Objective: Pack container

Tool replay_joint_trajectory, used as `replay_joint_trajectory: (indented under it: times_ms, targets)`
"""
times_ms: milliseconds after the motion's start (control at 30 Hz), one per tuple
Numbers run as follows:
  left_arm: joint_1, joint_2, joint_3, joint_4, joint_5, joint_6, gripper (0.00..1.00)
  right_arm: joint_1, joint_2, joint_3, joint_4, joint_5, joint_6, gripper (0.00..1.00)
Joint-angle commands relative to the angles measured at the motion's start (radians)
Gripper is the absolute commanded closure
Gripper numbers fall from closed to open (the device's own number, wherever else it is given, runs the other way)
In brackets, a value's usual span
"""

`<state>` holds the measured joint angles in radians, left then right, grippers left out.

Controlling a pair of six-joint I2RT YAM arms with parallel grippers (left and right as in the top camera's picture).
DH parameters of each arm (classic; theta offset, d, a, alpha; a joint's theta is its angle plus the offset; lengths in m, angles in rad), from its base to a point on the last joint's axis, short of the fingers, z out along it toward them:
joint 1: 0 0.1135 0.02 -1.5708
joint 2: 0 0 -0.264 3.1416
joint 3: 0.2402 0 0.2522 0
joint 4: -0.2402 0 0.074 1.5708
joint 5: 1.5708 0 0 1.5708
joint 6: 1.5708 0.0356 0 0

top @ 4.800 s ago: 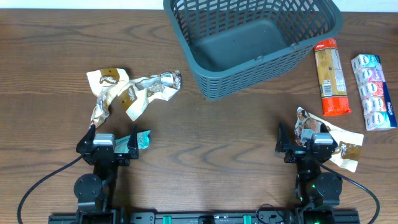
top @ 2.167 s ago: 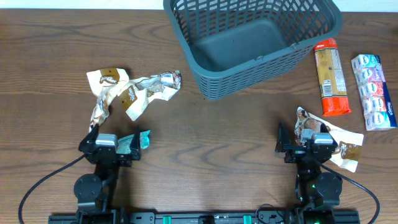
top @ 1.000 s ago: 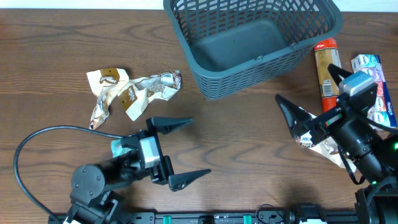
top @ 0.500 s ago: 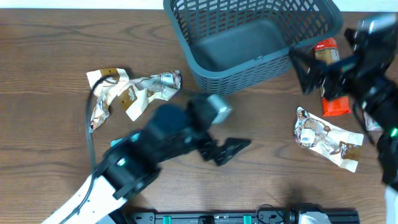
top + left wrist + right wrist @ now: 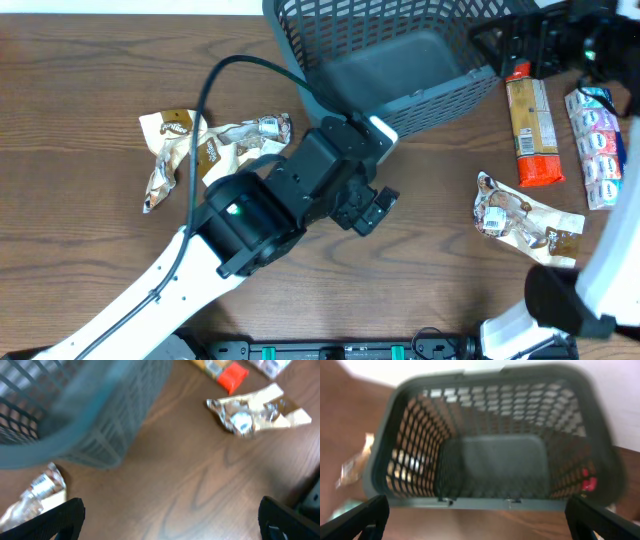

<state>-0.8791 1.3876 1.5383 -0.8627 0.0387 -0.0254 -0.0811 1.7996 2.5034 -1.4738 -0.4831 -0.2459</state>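
Right wrist gets the whole basket [image 5: 492, 465]; overhead, the left arm [image 5: 280, 200] hides its corner. Both jaws wide, wood bench [image 5: 80, 80].

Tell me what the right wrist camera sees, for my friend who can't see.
A big grey-blue basket with lattice walls fills the blurry picture, its dark floor bare. It sits on a brown wooden table, and the tips of the open jaws poke in at the bottom corners, far apart.
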Motion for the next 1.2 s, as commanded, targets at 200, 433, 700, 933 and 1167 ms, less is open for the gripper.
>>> replay_joint_trajectory:
  times_ms: [200, 433, 700, 933, 1167]
  targets:
    - [-0.004, 0.061, 0.007, -0.012, 0.103, -0.103, 0.02, -0.004, 0.077, 0.026, 0.163, -0.07, -0.151, 0.01]
    - [-0.004, 0.094, 0.007, -0.019, 0.192, -0.182, 0.01, -0.012, 0.145, 0.027, 0.273, -0.071, -0.15, 0.01]
    - [-0.004, 0.1, 0.006, -0.011, 0.267, -0.183, 0.01, -0.012, 0.239, 0.027, 0.371, -0.071, -0.091, 0.01]
    - [-0.004, 0.111, 0.004, -0.019, 0.268, -0.183, 0.01, -0.012, 0.259, 0.026, 0.53, -0.071, 0.029, 0.01]
    - [-0.004, 0.154, 0.004, -0.009, 0.267, -0.184, 0.01, -0.012, 0.324, 0.026, 0.516, -0.068, 0.041, 0.01]
